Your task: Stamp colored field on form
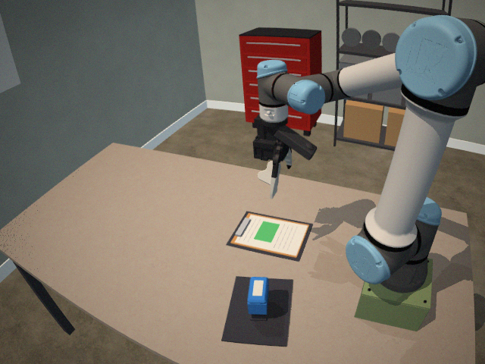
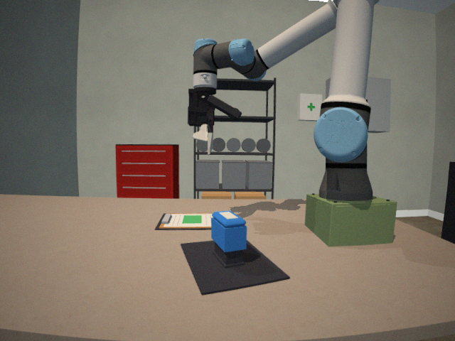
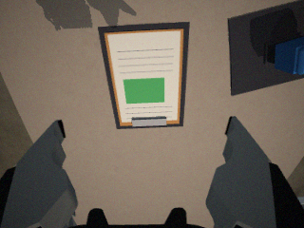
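The blue stamp (image 1: 258, 299) stands upright on the dark mat (image 1: 258, 310) near the table's front edge; it also shows in the exterior view (image 2: 228, 231) and at the right edge of the wrist view (image 3: 290, 57). The form on its clipboard (image 1: 270, 233) lies flat mid-table, with a green field (image 1: 267, 230) (image 3: 143, 90) in its middle. My gripper (image 1: 273, 178) hangs high above the table beyond the clipboard's far side, open and empty; it also shows in the exterior view (image 2: 204, 137). Its two fingers frame the bottom of the wrist view (image 3: 142, 161).
The arm's green base block (image 1: 395, 303) stands at the table's right side. A red drawer cabinet (image 1: 280, 76) and a metal shelf rack (image 1: 376, 74) stand on the floor behind the table.
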You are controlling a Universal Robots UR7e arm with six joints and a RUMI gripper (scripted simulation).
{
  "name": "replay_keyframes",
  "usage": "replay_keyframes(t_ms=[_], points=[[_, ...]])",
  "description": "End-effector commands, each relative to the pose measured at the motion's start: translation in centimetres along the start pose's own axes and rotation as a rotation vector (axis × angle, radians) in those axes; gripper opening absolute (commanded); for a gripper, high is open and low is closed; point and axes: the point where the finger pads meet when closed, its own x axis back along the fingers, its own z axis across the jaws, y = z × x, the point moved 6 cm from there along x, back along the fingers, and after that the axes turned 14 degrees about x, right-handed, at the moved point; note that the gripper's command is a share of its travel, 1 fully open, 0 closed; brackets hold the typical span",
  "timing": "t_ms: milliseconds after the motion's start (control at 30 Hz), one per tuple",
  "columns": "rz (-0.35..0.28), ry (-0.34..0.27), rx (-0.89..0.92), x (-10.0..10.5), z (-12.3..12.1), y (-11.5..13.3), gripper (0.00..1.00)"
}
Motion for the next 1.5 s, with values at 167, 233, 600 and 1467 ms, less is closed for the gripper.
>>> replay_keyframes(t_ms=[167, 233, 600, 1467], points=[[-0.003, 0.001, 0.048, 0.0, -1.1, -0.5, 1.0], [-0.003, 0.001, 0.049, 0.0, -1.1, -0.5, 1.0], [-0.003, 0.001, 0.049, -1.0, -1.3, -0.3, 1.0], [-0.003, 0.001, 0.049, -12.8, -1.1, -0.5, 1.0]])
